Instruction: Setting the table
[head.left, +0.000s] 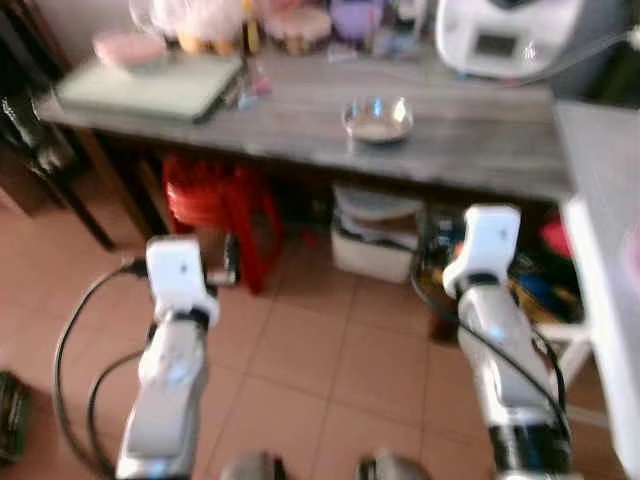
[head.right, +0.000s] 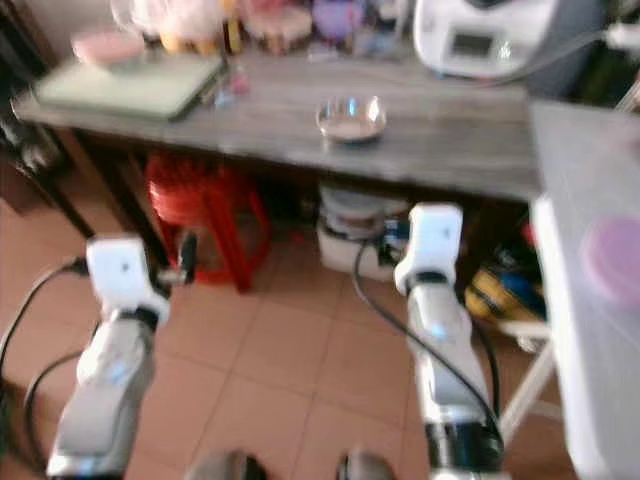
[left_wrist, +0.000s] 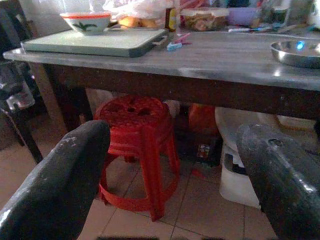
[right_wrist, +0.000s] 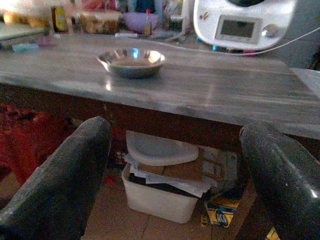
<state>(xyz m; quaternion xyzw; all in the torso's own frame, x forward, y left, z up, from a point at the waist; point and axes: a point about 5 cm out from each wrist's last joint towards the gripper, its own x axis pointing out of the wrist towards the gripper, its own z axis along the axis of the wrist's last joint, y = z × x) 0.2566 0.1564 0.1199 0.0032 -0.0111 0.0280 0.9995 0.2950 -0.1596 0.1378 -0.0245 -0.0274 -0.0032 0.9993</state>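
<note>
robot faces the table (head.left: 470, 140), left claw (left_wrist: 165, 165) and right claw (right_wrist: 175, 165) both spread, empty; 1 steel bowl (head.left: 378, 119) set, little else laid yet.

Shiny metal bowl (right_wrist: 132, 62) — wood-grain table (right_wrist: 240, 95)

steel bowl on the grey table, seen past spread fingers

you are looking along the right gripper (right_wrist: 175, 185), its two black fingers (right_wrist: 60, 185) set wide apart with nothing between them. on the grey table (right_wrist: 210, 95) ahead sits a shiny metal bowl (right_wrist: 131, 62), well apart from the gripper. behind it stands a white appliance (right_wrist: 242, 22) with a small screen. under the table you see a white bin (right_wrist: 160, 195) stuffed with paper.
</note>
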